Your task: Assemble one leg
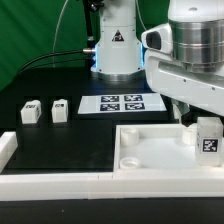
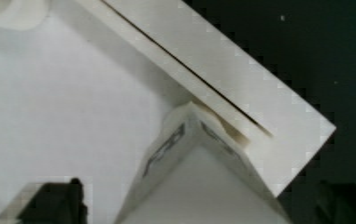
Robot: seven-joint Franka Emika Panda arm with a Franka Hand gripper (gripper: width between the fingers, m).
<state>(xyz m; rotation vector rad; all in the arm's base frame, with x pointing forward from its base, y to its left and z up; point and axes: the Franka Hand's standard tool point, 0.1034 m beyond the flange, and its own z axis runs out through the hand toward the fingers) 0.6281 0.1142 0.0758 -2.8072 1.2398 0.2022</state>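
Jaws hidden, arm low, leg (image 1: 208,138) over panel (image 1: 150,152)

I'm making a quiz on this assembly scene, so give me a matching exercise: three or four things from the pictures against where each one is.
Things:
1. leg at the gripper
2. two loose legs
3. marker board
4. panel

Places:
A. flat on the table, in the middle, in front of the arm's base
B. over the panel's corner on the exterior view's right
C. lying on the table on the exterior view's left
D. at the front, partly under the gripper

Pairs: 1-B, 2-C, 3-A, 4-D
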